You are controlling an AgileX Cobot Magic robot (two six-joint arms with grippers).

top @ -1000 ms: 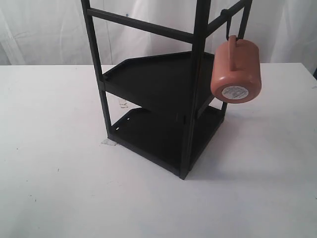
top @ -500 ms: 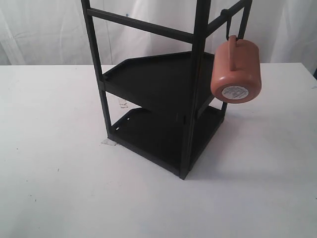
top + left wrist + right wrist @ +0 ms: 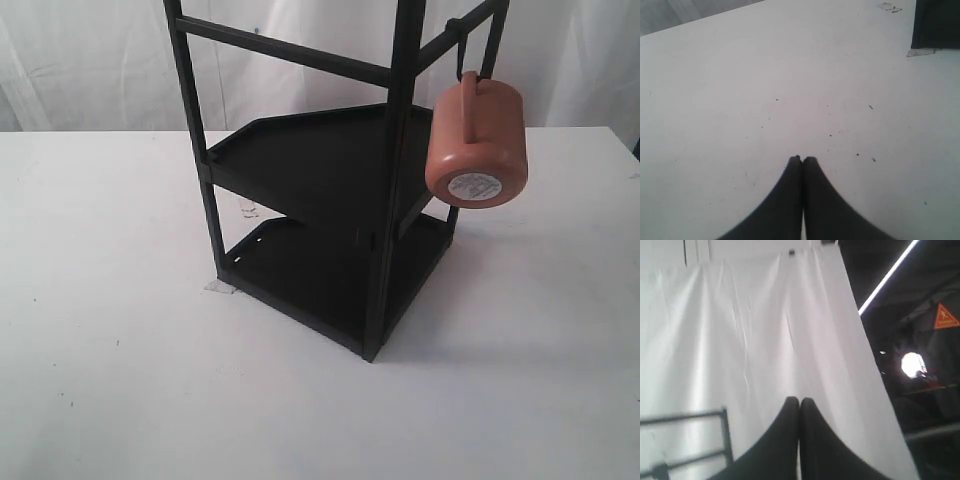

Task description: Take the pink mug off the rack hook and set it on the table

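Observation:
The salmon-pink mug (image 3: 477, 142) hangs by its loop handle from a thin black rack hook (image 3: 463, 58) at the upper right of the tall black rack (image 3: 330, 160), its white-stickered base facing the camera. The rack stands on the white table (image 3: 120, 300). Neither gripper shows in the exterior view. In the left wrist view my left gripper (image 3: 802, 159) is shut and empty above the bare speckled table (image 3: 740, 90). In the right wrist view my right gripper (image 3: 799, 400) is shut and empty, aimed at a white curtain (image 3: 740, 340); the mug is out of that view.
A rack foot with a bit of tape (image 3: 935, 30) shows in the left wrist view. Black rack bars (image 3: 700, 435) appear low in the right wrist view. White curtains hang behind the table; a dark room area (image 3: 920, 340) lies beyond the curtain's edge.

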